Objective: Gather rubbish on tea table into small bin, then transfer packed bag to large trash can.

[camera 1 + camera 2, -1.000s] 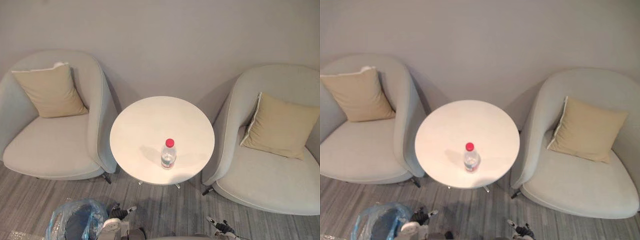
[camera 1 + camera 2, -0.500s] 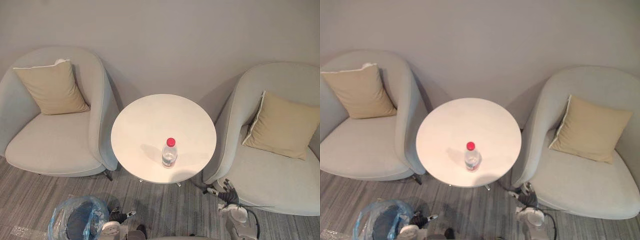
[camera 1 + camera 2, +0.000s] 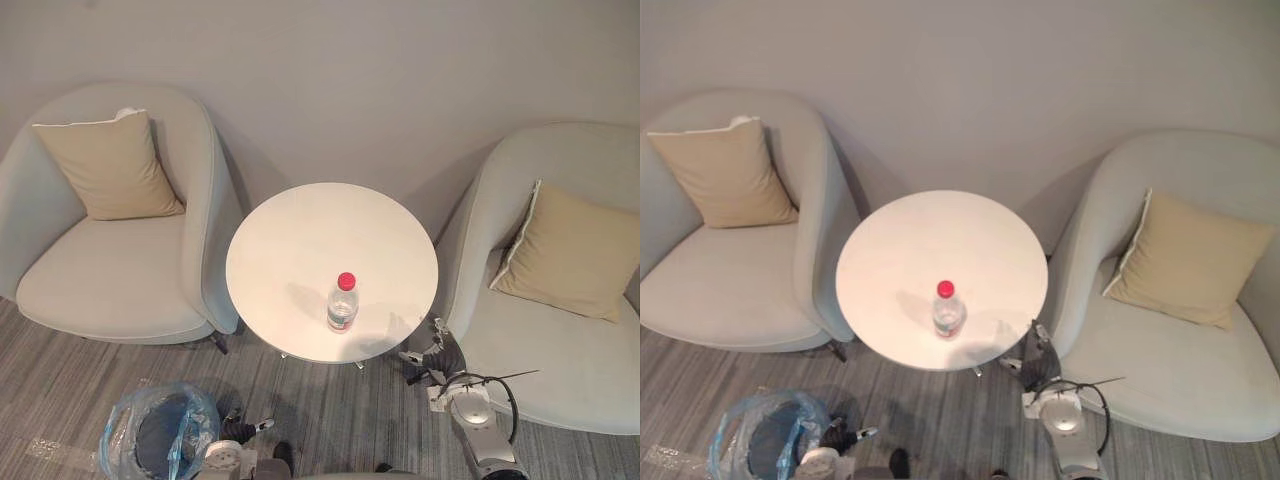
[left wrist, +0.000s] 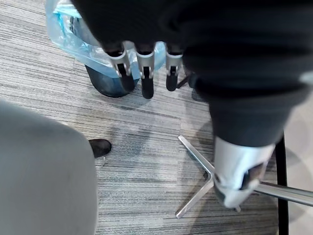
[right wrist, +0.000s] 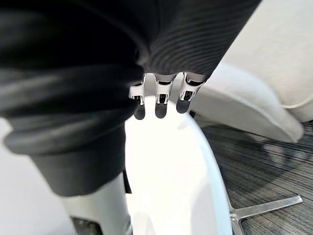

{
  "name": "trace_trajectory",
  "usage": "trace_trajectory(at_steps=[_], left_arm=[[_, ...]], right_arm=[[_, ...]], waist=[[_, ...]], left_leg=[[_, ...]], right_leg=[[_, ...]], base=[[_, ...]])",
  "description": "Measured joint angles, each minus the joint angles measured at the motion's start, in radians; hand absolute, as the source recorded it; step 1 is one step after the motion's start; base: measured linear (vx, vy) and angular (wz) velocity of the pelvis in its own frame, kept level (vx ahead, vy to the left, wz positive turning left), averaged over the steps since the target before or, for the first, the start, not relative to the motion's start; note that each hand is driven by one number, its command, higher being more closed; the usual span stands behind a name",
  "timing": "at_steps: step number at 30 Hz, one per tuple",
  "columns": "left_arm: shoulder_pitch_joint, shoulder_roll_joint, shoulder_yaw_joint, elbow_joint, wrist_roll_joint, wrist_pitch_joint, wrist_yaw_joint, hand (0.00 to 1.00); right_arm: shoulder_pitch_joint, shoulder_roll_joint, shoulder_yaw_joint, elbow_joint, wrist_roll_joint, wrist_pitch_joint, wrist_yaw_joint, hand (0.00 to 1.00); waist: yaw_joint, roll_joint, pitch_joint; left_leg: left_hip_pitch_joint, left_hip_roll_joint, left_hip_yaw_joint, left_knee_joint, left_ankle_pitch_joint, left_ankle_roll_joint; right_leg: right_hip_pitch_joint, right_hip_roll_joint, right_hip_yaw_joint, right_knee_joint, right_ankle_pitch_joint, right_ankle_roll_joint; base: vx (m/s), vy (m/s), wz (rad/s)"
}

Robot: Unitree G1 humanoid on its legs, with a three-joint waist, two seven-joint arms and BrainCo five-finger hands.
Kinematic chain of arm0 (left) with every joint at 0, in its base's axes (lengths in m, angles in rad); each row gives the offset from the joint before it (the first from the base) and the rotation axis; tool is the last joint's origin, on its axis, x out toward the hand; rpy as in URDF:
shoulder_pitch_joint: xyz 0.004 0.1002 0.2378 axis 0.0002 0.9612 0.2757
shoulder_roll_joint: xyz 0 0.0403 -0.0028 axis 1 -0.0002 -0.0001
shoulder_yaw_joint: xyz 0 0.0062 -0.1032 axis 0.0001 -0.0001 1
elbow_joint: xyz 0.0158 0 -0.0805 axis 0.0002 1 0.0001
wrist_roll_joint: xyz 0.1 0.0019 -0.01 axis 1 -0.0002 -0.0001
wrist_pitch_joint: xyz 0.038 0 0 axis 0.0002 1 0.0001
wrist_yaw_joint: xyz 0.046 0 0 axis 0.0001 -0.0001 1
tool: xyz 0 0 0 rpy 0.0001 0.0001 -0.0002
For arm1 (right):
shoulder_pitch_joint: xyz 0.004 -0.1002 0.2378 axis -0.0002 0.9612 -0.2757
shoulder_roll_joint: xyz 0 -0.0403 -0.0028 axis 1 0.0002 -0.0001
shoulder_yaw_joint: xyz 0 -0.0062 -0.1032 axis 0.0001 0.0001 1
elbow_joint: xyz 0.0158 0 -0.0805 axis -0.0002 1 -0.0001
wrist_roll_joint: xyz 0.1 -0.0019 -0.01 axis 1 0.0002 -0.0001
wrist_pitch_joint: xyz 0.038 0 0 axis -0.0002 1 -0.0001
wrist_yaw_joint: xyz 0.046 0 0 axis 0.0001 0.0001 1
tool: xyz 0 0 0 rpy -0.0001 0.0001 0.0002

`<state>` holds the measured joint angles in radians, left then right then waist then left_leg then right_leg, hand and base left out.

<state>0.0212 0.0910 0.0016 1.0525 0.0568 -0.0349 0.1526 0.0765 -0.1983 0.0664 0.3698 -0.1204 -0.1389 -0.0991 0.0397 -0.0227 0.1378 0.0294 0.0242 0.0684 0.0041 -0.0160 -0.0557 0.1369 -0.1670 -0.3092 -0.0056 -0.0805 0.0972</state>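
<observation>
left eye view: round white tea table (image 3: 300, 240) stands between two grey armchairs, each with a tan cushion. a clear bottle (image 3: 342, 303) with a red cap stands upright on the near half of the table. the small bin (image 3: 192, 422), lined with a blue bag, is on the floor at near left, well apart from the table. left hand (image 3: 240, 429) is low, just right of the bin. right hand (image 3: 441, 357) is raised at the table's near right edge, near the bottle but apart from it.

right eye view: same layout. the bottle is the one item on the table top.

left wrist view: fingers (image 4: 146, 78) hang straight and relaxed, holding nothing. bin and bag lie past them.

right wrist view: fingers (image 5: 159, 100) are straight and empty, over the table's rim.

progress (judgement): early. the bottle is not yet picked up, so gathering is unfinished. dropping it in the bin, packing the bag and carrying it to the large trash can all remain.
</observation>
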Motion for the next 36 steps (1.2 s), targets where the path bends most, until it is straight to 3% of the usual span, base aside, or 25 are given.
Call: trace_trajectory(at_steps=[13, 17, 27, 28, 36], left_arm=[[-0.001, -0.007, 0.001, -0.033, 0.000, -0.005, 0.001, 0.00], [-0.001, -0.009, 0.001, -0.040, -0.004, -0.005, 0.002, 0.00], [-0.009, -0.020, 0.012, -0.071, -0.111, -0.020, 0.022, 0.00], [-0.010, -0.020, 0.012, -0.075, -0.119, -0.022, 0.022, 0.00], [-0.013, -0.023, 0.011, -0.111, -0.140, -0.028, 0.023, 0.00]], right_arm=[[-0.095, -0.011, 0.132, 0.000, -0.038, -0.009, -0.010, 0.00], [-0.122, -0.010, 0.143, 0.000, -0.037, -0.010, -0.030, 0.00], [-0.214, 0.020, 0.121, 0.001, -0.033, -0.009, -0.117, 0.00], [-0.225, 0.026, 0.115, 0.001, -0.033, -0.009, -0.118, 1.00], [-0.321, 0.041, 0.103, 0.025, -0.015, -0.007, -0.145, 1.00]], waist=[[0.024, 0.009, 0.024], [0.024, 0.017, 0.034], [0.059, 0.036, 0.089], [0.060, 0.037, 0.096], [0.073, 0.043, 0.136]], left_leg=[[-0.032, -0.009, -0.059, -0.002, 0.006, 0.002], [-0.050, -0.013, -0.079, -0.002, 0.012, 0.002], [-0.103, -0.018, -0.122, -0.002, 0.025, -0.001], [-0.107, -0.019, -0.126, -0.001, 0.026, -0.001], [-0.139, -0.022, -0.154, 0.015, 0.027, -0.002]], right_leg=[[0.005, 0.001, -0.046, -0.014, -0.001, -0.001], [0.000, 0.001, -0.063, -0.017, -0.001, -0.001], [-0.029, 0.003, -0.102, -0.016, -0.001, -0.002], [-0.030, 0.004, -0.104, -0.016, -0.001, -0.002], [-0.035, 0.005, -0.116, -0.009, -0.001, -0.002]], base=[[0.00, -0.010, 0.13], [-0.01, -0.008, 0.14], [-0.01, -0.007, 0.14], [0.01, -0.004, 0.15], [0.02, 0.001, 0.12]])
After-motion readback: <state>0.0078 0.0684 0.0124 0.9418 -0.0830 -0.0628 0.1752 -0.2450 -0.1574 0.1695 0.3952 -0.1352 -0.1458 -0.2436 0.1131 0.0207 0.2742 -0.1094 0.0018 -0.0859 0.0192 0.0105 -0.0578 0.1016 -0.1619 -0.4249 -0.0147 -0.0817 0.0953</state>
